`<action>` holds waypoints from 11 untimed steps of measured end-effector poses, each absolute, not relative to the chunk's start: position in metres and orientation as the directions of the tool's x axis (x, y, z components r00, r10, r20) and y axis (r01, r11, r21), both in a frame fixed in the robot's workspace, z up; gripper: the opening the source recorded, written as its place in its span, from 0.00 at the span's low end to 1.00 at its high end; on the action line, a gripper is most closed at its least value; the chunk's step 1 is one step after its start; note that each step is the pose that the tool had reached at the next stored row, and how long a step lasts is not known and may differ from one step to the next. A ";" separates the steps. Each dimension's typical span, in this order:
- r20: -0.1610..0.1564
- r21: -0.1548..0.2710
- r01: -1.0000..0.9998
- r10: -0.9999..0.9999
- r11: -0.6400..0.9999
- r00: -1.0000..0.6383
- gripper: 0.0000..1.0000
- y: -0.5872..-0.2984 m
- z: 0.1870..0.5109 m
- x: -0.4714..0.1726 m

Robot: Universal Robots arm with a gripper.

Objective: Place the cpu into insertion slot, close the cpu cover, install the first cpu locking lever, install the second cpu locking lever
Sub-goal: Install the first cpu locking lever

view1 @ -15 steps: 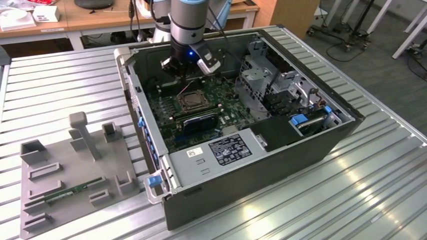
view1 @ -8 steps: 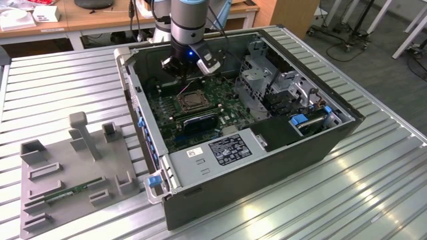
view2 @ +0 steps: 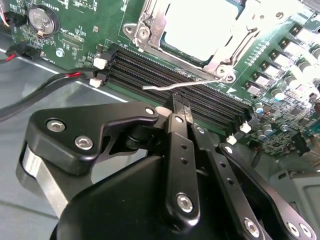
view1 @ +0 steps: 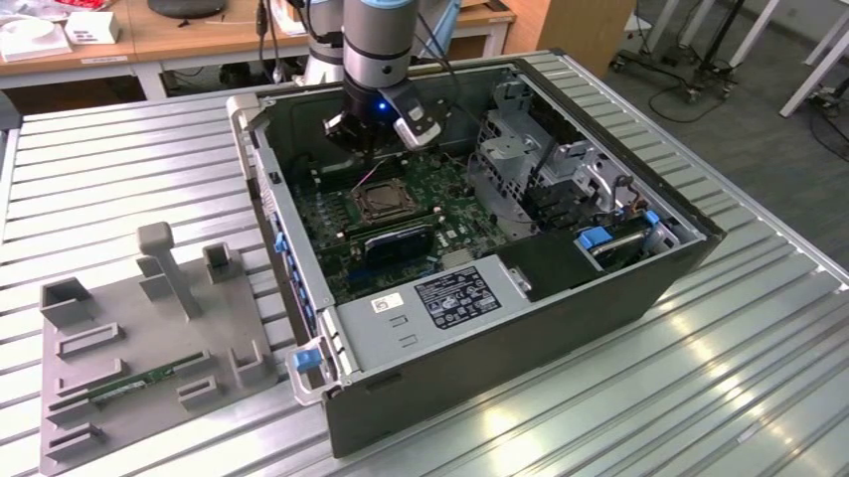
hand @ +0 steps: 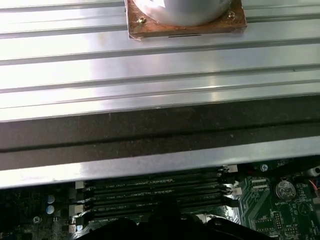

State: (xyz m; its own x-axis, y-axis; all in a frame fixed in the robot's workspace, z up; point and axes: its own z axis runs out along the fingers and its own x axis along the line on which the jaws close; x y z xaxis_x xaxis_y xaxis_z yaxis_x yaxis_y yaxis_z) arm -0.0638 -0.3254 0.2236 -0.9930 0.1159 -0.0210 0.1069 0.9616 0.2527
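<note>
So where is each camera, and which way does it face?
Exterior view: off the arm, high, looking down into the open computer case; arm and gripper show.
Second wrist view: on the arm, looking past the shut gripper at the cpu.
First wrist view: on the arm, facing the case wall and slatted table; gripper's dark edge shows.
Both wrist views share the memory slots.

cpu [view2: 200, 30] cut off by edge — memory slots [view2: 150, 70] partly behind gripper [view2: 181, 107]
</note>
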 end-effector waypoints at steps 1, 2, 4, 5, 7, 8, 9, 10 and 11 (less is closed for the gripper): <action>-0.021 0.253 0.108 0.117 0.962 -0.993 0.11 -0.326 0.224 -0.064; -0.021 0.253 0.108 0.117 0.961 -0.993 0.11 -0.327 0.224 -0.064; -0.021 0.253 0.109 0.118 0.961 -0.993 0.11 -0.328 0.224 -0.064; -0.021 0.253 0.109 0.118 0.961 -0.993 0.11 -0.328 0.224 -0.064; -0.021 0.253 0.109 0.119 0.961 -0.993 0.11 -0.329 0.224 -0.063; -0.021 0.253 0.110 0.119 0.961 -0.993 0.11 -0.329 0.224 -0.063; -0.021 0.253 0.111 0.120 0.961 -0.993 0.11 -0.329 0.224 -0.063; -0.021 0.253 0.111 0.120 0.961 -0.993 0.11 -0.329 0.224 -0.063; -0.021 0.253 0.111 0.121 0.961 -0.992 0.11 -0.329 0.224 -0.063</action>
State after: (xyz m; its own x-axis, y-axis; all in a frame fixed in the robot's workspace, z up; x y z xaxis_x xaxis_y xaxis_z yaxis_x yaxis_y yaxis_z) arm -0.0626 -0.3286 0.2236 -0.9925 0.1205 -0.0210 0.1113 0.9611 0.2527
